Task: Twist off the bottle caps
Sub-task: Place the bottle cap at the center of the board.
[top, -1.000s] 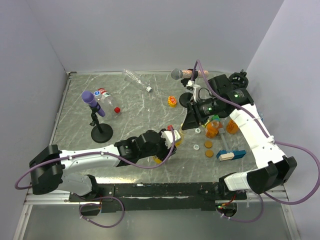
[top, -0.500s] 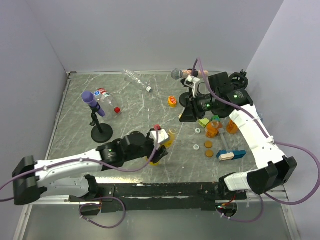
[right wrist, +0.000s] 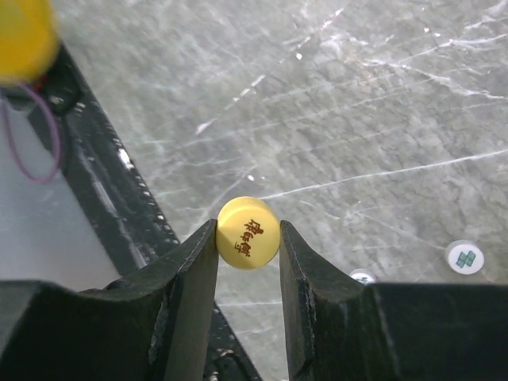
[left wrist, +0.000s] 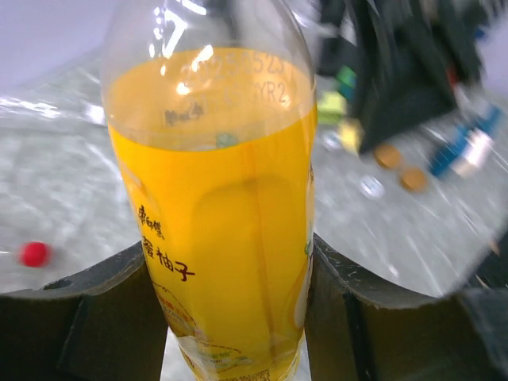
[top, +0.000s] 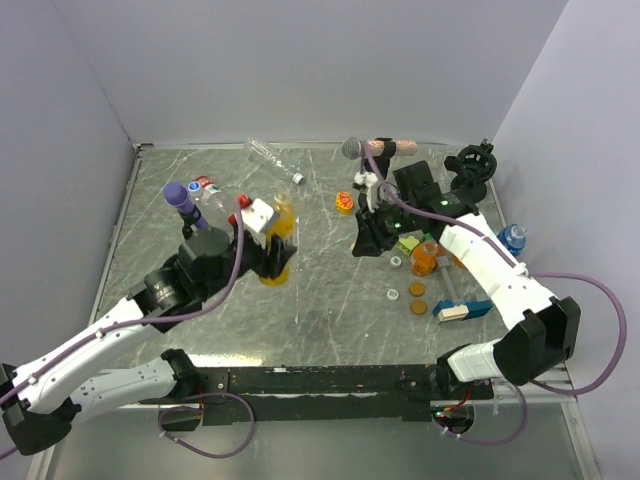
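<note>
My left gripper [top: 272,248] is shut on the yellow-orange juice bottle [top: 281,226], held above the table left of centre. In the left wrist view the bottle [left wrist: 214,206] fills the frame, clamped between both fingers [left wrist: 87,317], and its neck runs out of the top of the frame. My right gripper [right wrist: 248,242] is shut on a small yellow bottle cap [right wrist: 248,232] with red lettering, held off the table. From above, the right gripper [top: 363,242] hangs right of centre, apart from the bottle, and the cap is hidden there.
Clear bottles [top: 213,203] with a red cap [top: 244,200] lie at the back left beside a purple microphone on its stand [top: 186,203]. Another clear bottle [top: 272,158] lies at the back. Orange bottles [top: 427,259], brown discs [top: 417,290], white rings [top: 393,295] and a blue block [top: 462,310] crowd the right.
The left arm has lifted the juice bottle and carried it from the table's front centre to the back left. The right gripper, still holding the cap, has shifted slightly left.
</note>
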